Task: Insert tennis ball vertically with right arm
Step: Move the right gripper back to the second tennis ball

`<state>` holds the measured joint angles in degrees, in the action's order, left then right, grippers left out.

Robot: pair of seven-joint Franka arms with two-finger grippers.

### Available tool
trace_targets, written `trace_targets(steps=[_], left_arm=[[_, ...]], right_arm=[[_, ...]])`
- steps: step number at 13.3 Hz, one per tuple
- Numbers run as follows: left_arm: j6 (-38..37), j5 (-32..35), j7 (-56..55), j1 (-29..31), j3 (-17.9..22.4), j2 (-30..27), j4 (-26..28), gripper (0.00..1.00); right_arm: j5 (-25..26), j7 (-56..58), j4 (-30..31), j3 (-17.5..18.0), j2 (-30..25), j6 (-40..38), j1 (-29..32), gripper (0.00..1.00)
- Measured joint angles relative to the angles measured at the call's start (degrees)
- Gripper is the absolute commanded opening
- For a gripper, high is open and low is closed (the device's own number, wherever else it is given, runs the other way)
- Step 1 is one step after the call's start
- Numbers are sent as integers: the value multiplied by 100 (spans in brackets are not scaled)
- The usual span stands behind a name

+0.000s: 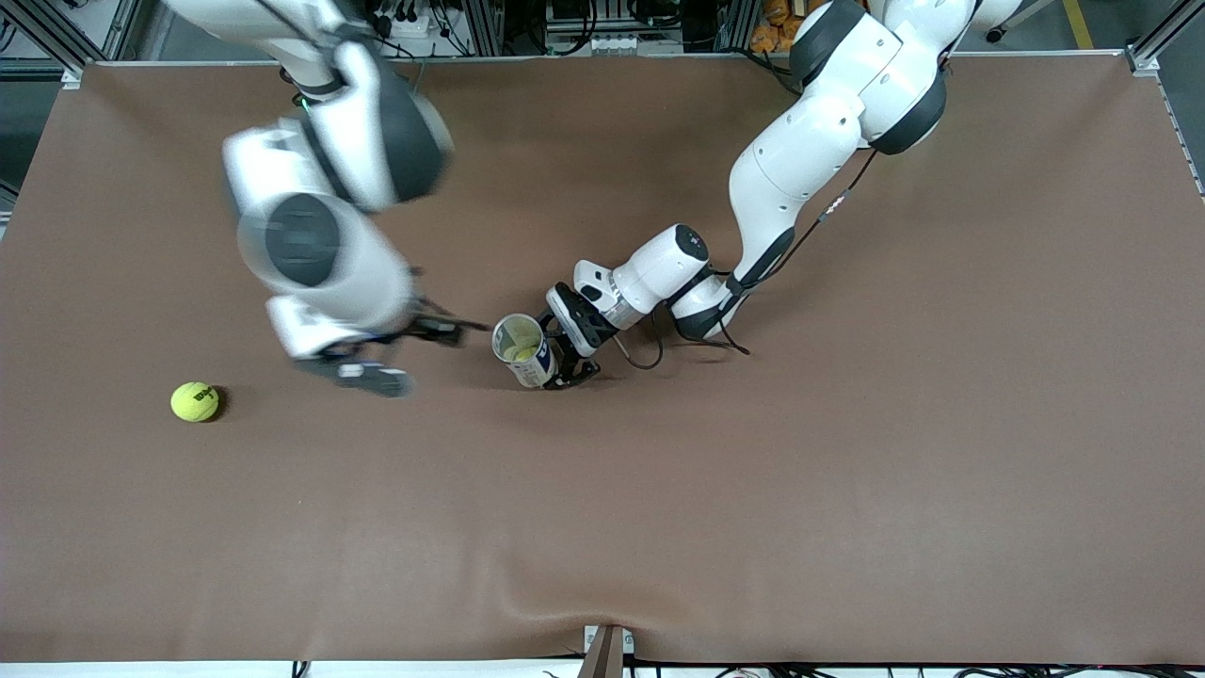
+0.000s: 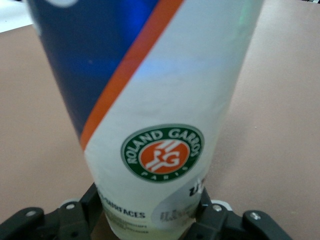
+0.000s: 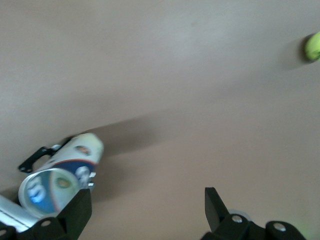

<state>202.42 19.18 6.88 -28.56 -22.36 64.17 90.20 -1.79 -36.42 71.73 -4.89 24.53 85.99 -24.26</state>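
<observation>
The right tool [image 1: 377, 363] hangs in the air over the brown worktop [image 1: 847, 471], its two black fingers [image 3: 75, 215] spread wide apart with nothing between them; it sits between the tennis ball can [image 1: 524, 350] and the tennis ball [image 1: 195, 401], and it looks smeared in the front view. The yellow-green tennis ball lies alone on the worktop toward the right arm's end, well apart from the can, and the right wrist view catches it only as a small patch at the frame's edge [image 3: 313, 46]. The left tool [image 1: 570, 353] is closed on the lower part of the can, which stands upright near the middle of the worktop. From the front view the can's open mouth shows, with something yellow-green inside. The left wrist view shows the label: a white body [image 2: 165, 125] with a blue field, an orange stripe and a round green "Roland Garros Paris" badge, the black fingers [image 2: 75, 215] pressed against its sides. The right wrist view shows the can [image 3: 60, 172] from above.
</observation>
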Motion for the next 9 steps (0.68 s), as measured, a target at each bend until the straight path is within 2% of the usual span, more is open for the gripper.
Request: trace_targets(steps=[2, 6, 9], left_arm=[[0, 0, 1, -1, 2, 1, -2, 75], [0, 0, 3, -3, 3, 1, -4, 75], [0, 0, 3, -3, 4, 2, -5, 75]], right_arm=[[-5, 664, 3, -6, -183, -63, 648, 100], [47, 2237, 100, -21, -191, -143, 1738, 100], [218, 3064, 261, -22, -136, -8, 2331, 100]])
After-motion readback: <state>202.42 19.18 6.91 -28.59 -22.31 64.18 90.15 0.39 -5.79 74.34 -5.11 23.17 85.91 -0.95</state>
